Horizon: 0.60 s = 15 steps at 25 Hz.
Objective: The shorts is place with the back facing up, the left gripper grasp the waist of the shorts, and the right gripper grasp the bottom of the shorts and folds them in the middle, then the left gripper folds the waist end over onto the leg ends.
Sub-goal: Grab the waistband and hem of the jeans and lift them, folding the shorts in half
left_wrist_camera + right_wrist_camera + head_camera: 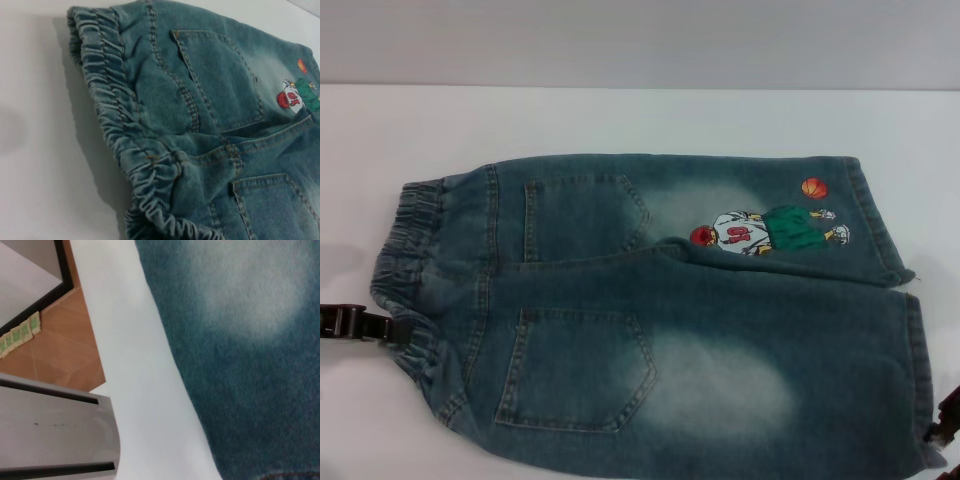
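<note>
The shorts (660, 310) lie flat and back-up across the white desk (620, 120), both patch pockets showing. They are not yet folded, so the step in hand looks like the opening grasp at the two ends. Nearest the robot is the leg without the print, its pale faded patch running toward the near desk edge. At the near right corner the right hand (950, 420) shows only as a dark sliver at the picture's edge, just beside the bottom of the shorts (920, 370); whether it is released or clenched I cannot tell, and its wrist view shows only denim, bare desk and the floor beyond. On the left, the left hand (355, 323) reaches in level with the near half of the waist (405, 260) and its tip meets the ruffled elastic; it has gripped the band. To do this well, each hand should pinch both layers of cloth at the near edge, the left deep enough into the gathered band that the elastic cannot slip free, the right squarely on the flat stitched hem. Lift together and keep the cloth taut between them, so the near leg carries over evenly. Farther off lies the other leg with the cartoon print (770, 230) and orange ball (814, 187); the near leg should land on it, hems matching.
</note>
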Tool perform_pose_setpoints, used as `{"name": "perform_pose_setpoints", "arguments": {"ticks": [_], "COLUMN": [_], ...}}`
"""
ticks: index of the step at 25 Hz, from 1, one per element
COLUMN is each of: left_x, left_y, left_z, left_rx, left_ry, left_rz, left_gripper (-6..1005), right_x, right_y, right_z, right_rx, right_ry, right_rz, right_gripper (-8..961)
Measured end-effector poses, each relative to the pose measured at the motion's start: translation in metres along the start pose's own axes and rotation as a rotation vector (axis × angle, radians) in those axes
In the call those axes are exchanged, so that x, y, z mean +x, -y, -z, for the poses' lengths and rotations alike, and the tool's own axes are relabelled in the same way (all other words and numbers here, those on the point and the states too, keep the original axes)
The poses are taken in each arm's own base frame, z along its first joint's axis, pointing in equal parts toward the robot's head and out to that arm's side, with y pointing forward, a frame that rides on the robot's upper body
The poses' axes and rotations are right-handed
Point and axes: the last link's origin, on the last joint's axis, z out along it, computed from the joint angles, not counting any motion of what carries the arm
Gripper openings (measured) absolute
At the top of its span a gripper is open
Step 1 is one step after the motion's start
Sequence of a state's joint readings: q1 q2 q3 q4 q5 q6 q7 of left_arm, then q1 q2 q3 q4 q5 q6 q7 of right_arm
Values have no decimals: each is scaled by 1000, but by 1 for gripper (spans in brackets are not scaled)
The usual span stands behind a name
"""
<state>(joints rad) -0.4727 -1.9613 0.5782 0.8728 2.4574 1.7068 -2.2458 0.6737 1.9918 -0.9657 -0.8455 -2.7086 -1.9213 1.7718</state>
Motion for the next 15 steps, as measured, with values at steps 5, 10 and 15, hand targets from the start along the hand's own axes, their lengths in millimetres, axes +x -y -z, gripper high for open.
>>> {"name": "perform_pose_setpoints", "arguments": {"ticks": [5, 10, 15], "left_x": [0, 3, 5], "left_y": [0, -2, -2], "left_z": [0, -1, -1], "left_rx": [1, -1, -2], "left_ry": [-1, -1, -1], "left_rz": [0, -6, -10], "left_gripper": [48, 49, 49], "right_x": [-6, -12, -13], "right_y": [-2, -3, -3], "right_z": [1, -1, -1], "right_rx": [2, -3, -7], "right_ry": [4, -2, -3], "right_rz": [19, 39, 43], "right_gripper": [602, 601, 599]}}
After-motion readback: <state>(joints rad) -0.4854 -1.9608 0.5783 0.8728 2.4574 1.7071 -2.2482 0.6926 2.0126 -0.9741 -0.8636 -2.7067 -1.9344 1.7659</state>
